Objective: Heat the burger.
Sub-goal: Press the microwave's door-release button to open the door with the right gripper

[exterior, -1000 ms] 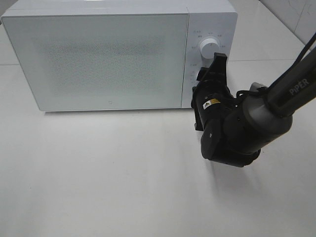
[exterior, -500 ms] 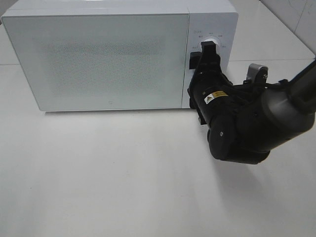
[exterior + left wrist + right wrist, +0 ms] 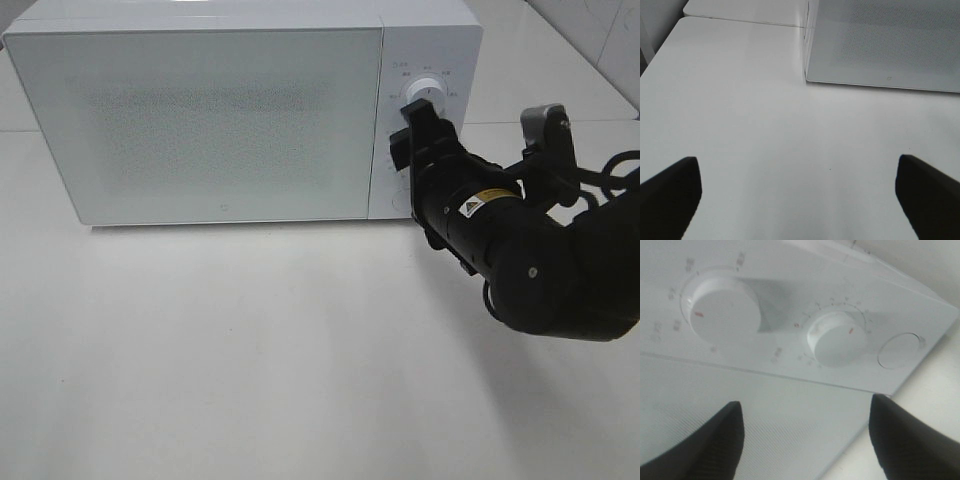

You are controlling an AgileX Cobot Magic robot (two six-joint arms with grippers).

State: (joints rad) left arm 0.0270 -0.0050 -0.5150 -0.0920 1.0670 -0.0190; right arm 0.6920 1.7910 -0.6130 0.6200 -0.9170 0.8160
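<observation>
Right gripper [image 3: 412,122] at the control panel of the white box microwave [image 3: 200,120], jaws apart, nothing between them. Left gripper [image 3: 797,161] spread wide, empty. Burger unseen; cannot tell whether it sits behind the shut frosted door. Risk: an off-centre grip slips on the upper white round dial [image 3: 428,92], or catches the wrong one. Bare white matte tabletop [image 3: 250,350]; pale tiled wall [image 3: 610,30] far right.

the microwave [image 3: 200,110] has a smooth white shell, plastic by the look, with a faint satin finish. its door [image 3: 210,120] looks frosted, with a fine speckled grain. the larger knob [image 3: 722,315] and the smaller knob [image 3: 837,337] are matt white plastic. the surface [image 3: 250,380] is white and smooth with a soft sheen. the right arm [image 3: 540,270] wears matt black casing, with a bare metal bracket [image 3: 545,125] at twelve o'clock from it. the right claw [image 3: 805,405] has dark, finely ribbed fingers [image 3: 705,450].
</observation>
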